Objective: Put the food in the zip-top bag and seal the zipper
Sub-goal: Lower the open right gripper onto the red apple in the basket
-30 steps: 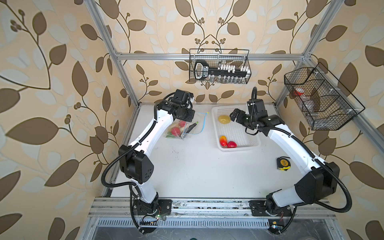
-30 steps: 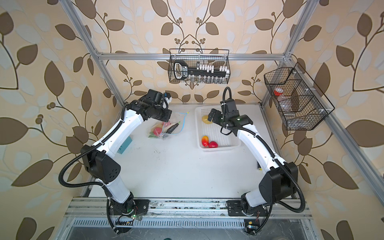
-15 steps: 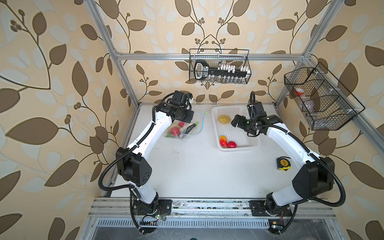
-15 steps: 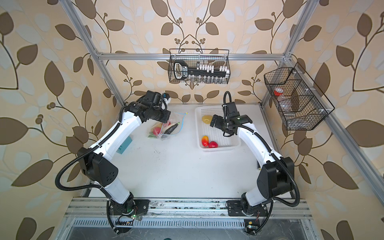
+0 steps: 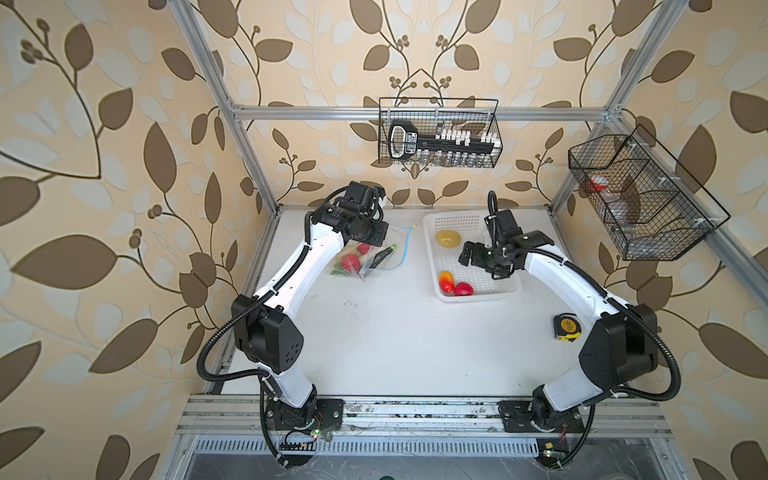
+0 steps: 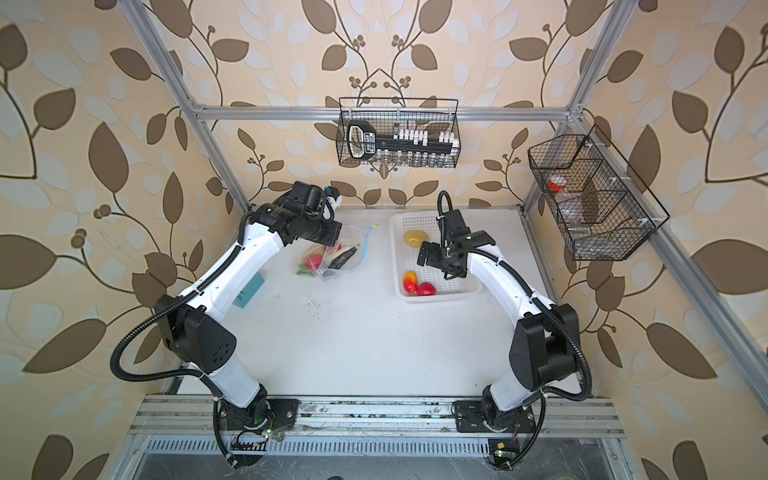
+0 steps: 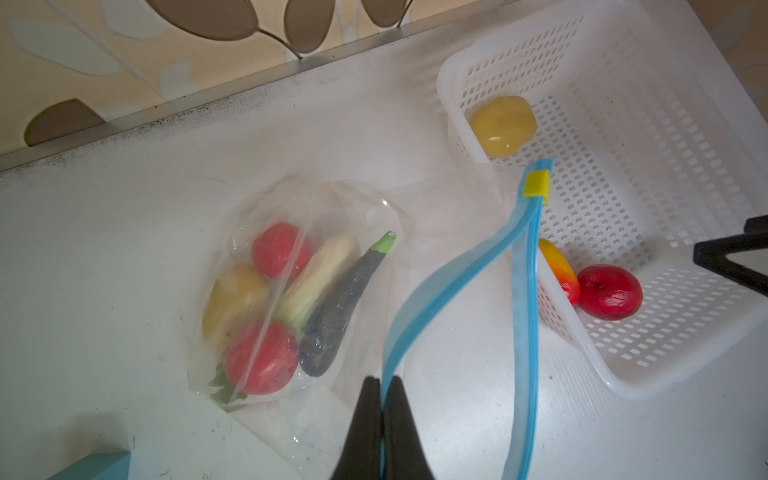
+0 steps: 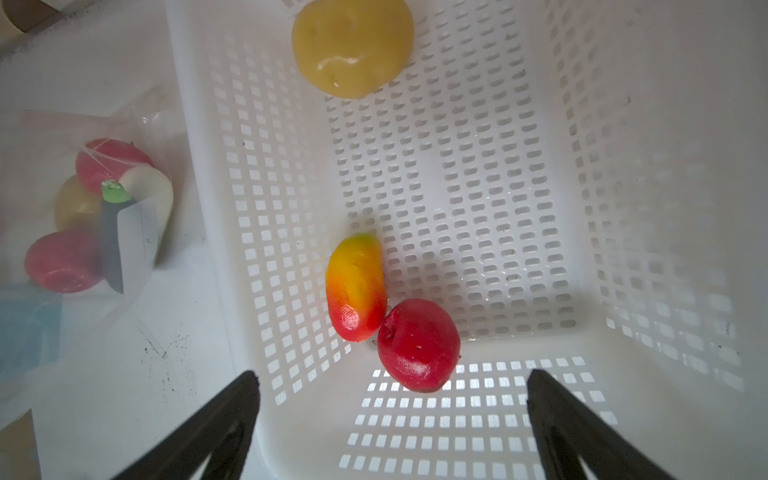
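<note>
Plainly, the nearest trouble sits at the near end of the white perforated basket (image 8: 623,208). The right hand (image 8: 392,374) hangs spread wide and empty above the red apple (image 8: 417,345), which touches the mango (image 8: 356,286). Closing on one may well nudge the other aside, or squirt it out of the grip.

Beyond, the left hand (image 7: 380,399) is pinched tight on one lip of the zipper (image 7: 453,274), holding the mouth agape. If that thin strip slips, I judge the opening would collapse. The zip-top bag (image 7: 291,199) lies on the table (image 5: 415,332) beside the basket, on the left arm's side, with some of the food (image 7: 262,357) already inside.

The fruit look glossy, rounded and hard. The bag is clear, crinkled film, and its strip is smooth light blue with a yellow slider (image 7: 536,185). Farthest, a tan potato (image 8: 353,45) waits at the basket's far end.
</note>
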Available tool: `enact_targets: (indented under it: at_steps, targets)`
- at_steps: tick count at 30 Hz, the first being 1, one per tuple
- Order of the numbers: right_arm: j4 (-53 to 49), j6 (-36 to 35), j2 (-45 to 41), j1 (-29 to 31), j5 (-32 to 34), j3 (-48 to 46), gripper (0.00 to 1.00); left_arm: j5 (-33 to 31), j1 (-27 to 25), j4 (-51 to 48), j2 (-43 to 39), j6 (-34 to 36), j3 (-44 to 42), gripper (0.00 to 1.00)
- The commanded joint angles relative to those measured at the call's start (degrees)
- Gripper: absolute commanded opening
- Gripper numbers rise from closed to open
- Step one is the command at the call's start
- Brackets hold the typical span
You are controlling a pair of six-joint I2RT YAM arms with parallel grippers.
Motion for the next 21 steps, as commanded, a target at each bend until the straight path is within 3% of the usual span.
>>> enact_targets:
  at_steps: [1,21]
  targets:
    - [-1.74,-1.94,2.14,0.36,-0.94,-1.64,0.99,0.44,-0.35,0.16,-1.65,-0.77,-1.24,0.0]
    - [-3.57,-5.89,11.12,1.09,0.23,-1.69,0.86,-0.27,-0.35,0.7,-2.15,-0.76,-2.11,0.0]
